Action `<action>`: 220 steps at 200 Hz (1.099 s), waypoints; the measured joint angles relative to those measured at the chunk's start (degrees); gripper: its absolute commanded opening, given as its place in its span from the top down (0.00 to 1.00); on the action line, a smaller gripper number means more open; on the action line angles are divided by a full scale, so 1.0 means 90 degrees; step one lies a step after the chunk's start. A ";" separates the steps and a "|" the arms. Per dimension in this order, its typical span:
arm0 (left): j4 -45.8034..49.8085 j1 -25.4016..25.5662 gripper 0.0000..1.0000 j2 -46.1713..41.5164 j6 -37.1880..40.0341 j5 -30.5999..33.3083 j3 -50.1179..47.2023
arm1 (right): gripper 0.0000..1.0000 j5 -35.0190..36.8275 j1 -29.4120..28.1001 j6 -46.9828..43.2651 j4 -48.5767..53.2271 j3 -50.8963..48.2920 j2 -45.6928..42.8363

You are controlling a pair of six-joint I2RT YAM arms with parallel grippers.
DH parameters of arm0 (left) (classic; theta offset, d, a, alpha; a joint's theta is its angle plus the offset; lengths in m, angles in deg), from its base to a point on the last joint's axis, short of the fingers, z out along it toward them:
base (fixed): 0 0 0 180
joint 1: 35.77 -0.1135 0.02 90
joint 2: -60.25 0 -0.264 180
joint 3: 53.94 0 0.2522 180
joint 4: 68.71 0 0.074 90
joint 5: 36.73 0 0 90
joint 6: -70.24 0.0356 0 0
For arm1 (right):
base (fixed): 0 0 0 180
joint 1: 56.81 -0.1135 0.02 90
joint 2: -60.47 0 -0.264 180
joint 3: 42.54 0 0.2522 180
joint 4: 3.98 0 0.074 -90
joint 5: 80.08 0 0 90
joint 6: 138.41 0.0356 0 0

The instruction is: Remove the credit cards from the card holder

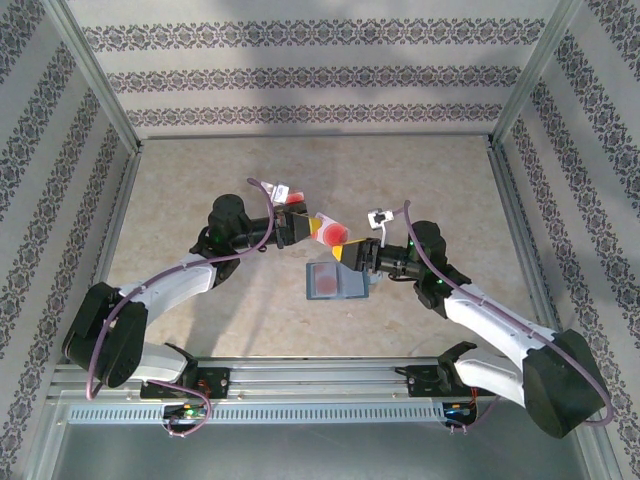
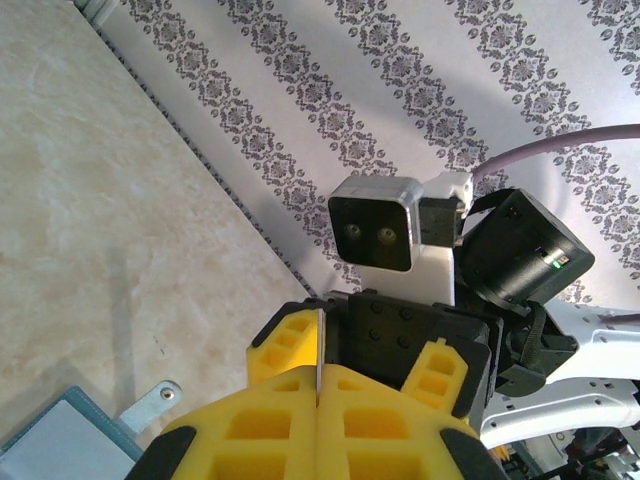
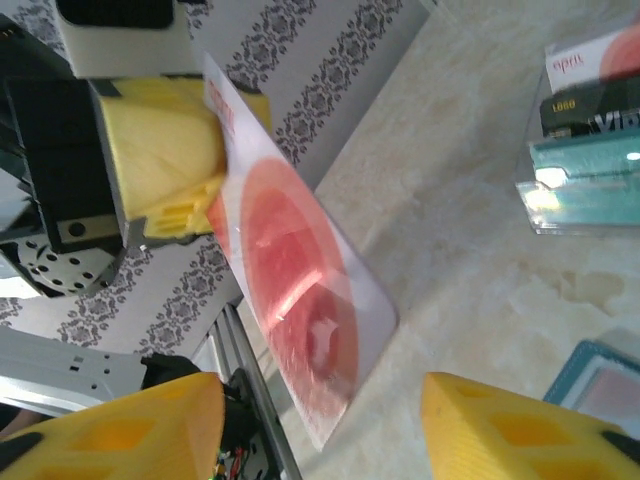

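Card holder [image 1: 336, 284]: open, flat on table [image 1: 200, 190], a bit near and right of centre, between the two arm tips; long axis left-right; reddish panel in left half, maybe another card, cannot tell. Credit card [image 3: 295, 290]: whitish with red-pink discs, out of holder, up in the air just far of it, touching neither table nor holder; long axis slanting far-left to near-right, free end aimed at right arm. Left gripper [image 1: 308, 227]: pressed together on far-left end of that card, pinching it, thin card edge visible in seam between yellow fingers [image 2: 280, 410]. Right gripper [image 1: 351, 257]: spread, card's free end between fingers, sitting over far-right edge of holder; contact with holder cannot tell. Key relation: card's free end between right gripper's open jaws, so right arm nearer to both card tip and holder, left arm nearer only to the gripped end. Judged next: hand card across, or carry it left and lay it down clear of holder; handover would need jaws lined up on card's flat faces, seemingly not so yet, face turned broadside toward right wrist camera. Card edges [image 3: 590, 110], whitish, black, teal, behind a clear pocket; probably left to pull. Closure tab [image 2: 150, 398]: sticking out from holder's corner, flat on table.
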 measured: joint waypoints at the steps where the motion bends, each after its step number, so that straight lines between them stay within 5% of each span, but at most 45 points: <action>1: -0.0010 0.0000 1.00 0.0005 -0.0010 -0.0002 -0.0005 | 0.54 0.0002 0.0000 -0.0005 -0.0024 0.0002 0.0010; 45: -0.0138 -0.0002 0.98 0.0124 -0.0170 0.0022 -0.0027 | 1.00 0.0005 -0.0041 0.0199 -0.0386 0.0073 0.0267; 87: 0.0423 -0.0075 0.47 0.0163 0.0121 -0.0121 0.0206 | 1.00 -0.0100 -0.0039 0.0134 -0.0420 0.0109 0.0236; 102: 0.1333 -0.0083 0.37 0.0155 0.0704 -0.0148 0.0658 | 1.00 -0.0102 -0.0024 0.0024 -0.0216 0.0109 0.0126; 162: 0.6025 -0.0085 0.25 0.0136 0.4041 0.0197 0.3274 | 1.00 -0.0580 -0.0029 -0.0969 0.1377 0.0525 -0.0138; 220: 0.8578 0.0070 0.27 0.0699 0.6108 0.0321 0.4362 | 1.00 -0.1061 -0.0126 -0.1637 0.2375 0.1025 -0.0112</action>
